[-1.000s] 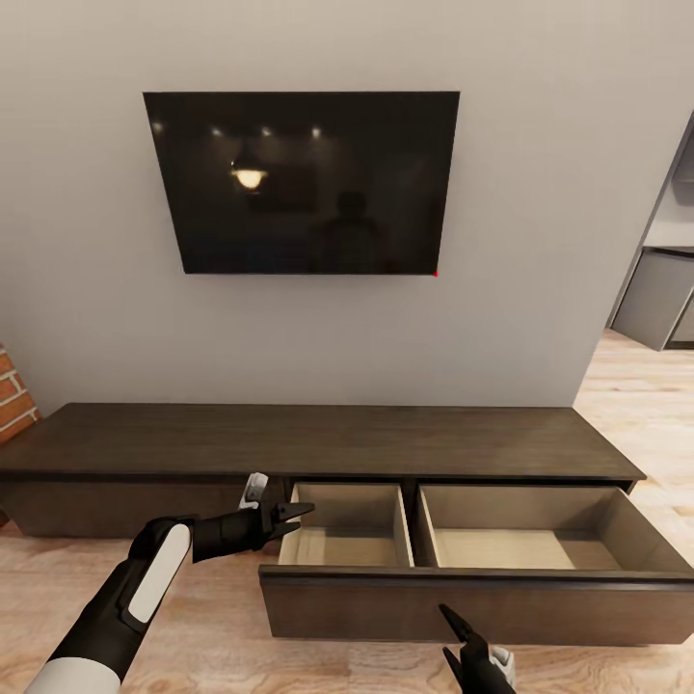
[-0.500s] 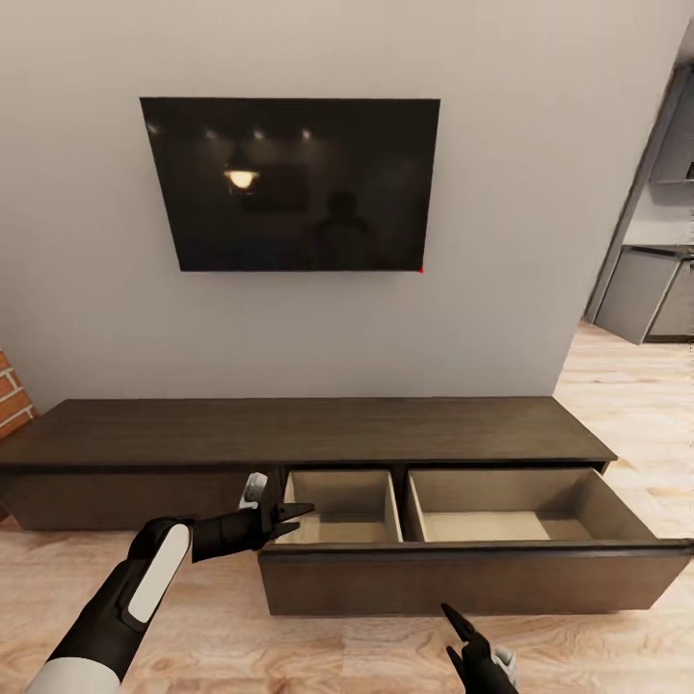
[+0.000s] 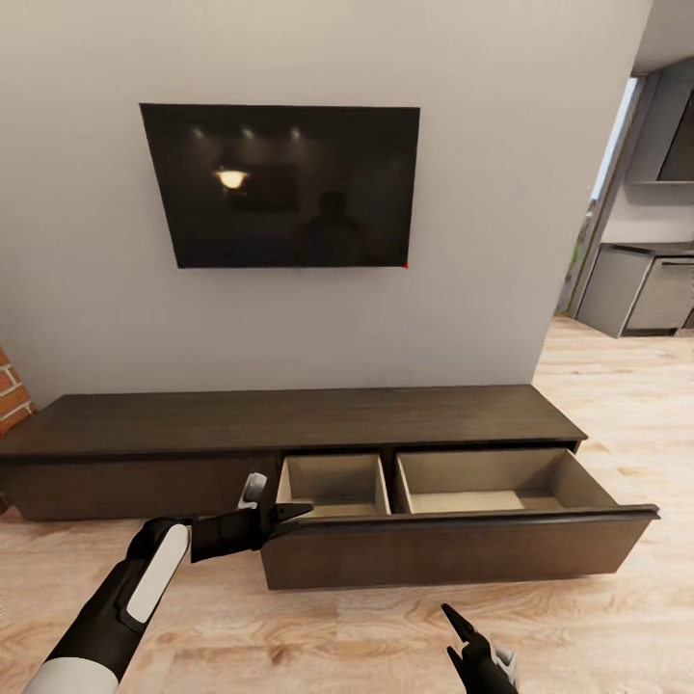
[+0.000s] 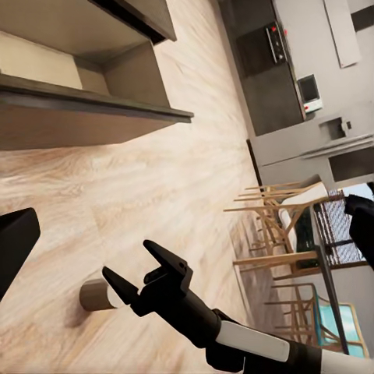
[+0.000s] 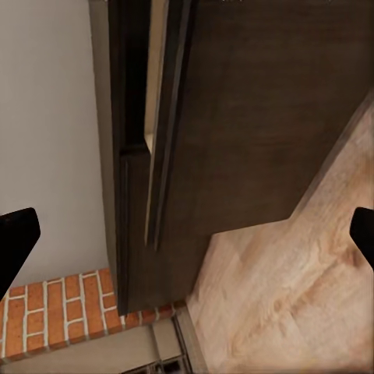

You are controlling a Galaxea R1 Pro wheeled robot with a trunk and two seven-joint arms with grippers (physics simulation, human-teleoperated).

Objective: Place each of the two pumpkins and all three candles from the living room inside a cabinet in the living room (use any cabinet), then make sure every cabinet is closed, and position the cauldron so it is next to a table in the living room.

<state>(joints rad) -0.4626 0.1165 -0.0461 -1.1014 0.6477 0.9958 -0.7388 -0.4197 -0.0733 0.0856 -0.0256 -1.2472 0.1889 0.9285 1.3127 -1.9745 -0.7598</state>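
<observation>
Two pale compartments stand exposed in the pulled-out drawer [image 3: 453, 549] of the cabinet [image 3: 289, 421], lower centre to lower right of the head view; both look bare inside. The cabinet runs along the grey wall, low across the middle of the frame, under a black TV [image 3: 284, 186] in the upper centre.

Left gripper [image 3: 285, 516]: lower left of head view, jaws parted, holding nothing, tips just at the left end of the drawer front; contact cannot be judged. Right gripper [image 3: 463, 636]: bottom edge, right of centre, jaws spread, nothing between them, over the wood floor [image 3: 337, 627] in front of the drawer.

Left wrist view: a candle [image 4: 97, 295] lies on its side on the floor, lower left of that frame, just behind the right gripper's open jaws. Wooden chairs [image 4: 280, 234] and kitchen units show at right.

Right wrist view: dark cabinet side, a strip of red brick [image 5: 54, 323] at lower left.
</observation>
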